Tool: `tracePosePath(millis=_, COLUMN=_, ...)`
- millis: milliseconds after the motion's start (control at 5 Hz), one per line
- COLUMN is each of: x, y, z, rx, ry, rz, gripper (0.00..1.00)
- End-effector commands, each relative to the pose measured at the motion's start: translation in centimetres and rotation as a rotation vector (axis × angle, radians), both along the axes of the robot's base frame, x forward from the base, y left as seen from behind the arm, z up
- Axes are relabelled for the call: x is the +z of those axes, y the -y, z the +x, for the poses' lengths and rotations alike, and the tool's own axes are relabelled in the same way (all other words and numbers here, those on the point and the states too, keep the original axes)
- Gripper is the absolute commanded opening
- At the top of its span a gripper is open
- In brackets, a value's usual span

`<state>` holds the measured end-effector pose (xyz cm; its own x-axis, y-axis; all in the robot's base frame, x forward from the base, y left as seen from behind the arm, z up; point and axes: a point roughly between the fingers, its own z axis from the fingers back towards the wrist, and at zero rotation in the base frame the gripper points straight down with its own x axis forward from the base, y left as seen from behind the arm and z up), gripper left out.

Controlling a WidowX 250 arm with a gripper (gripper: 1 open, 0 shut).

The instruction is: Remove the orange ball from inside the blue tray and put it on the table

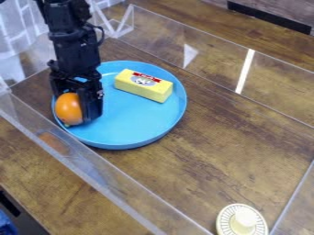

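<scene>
The table (245,128), dark wood grain under a glossy clear surface, carries the round blue tray (153,128), and nothing of the task is finished: the orange ball (69,108) sits inside the tray, at about nine o'clock against its rim. A yellow rectangular block (143,86) lies in the tray toward one o'clock, apart from the ball. A small cream ribbed lid (241,220) rests on the table at the bottom edge.

The gripper (76,99) points steeply down over the ball, its black jaws either side of it. They look parted to about the ball's width; whether they already press on it I cannot tell. Gripping, lifting and setting the ball on the wood all remain.
</scene>
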<state>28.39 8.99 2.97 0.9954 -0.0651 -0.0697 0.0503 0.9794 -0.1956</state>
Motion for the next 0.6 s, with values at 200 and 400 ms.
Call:
tracePosePath(millis=200, x=3.0, y=-2.1, z=1.0, rx=0.008, ry=0.068, rz=0.030, gripper=0.00)
tracePosePath(millis=400, x=3.4, y=-2.2, z=1.0, rx=-0.004, ry=0.072, rz=0.030, gripper=0.00)
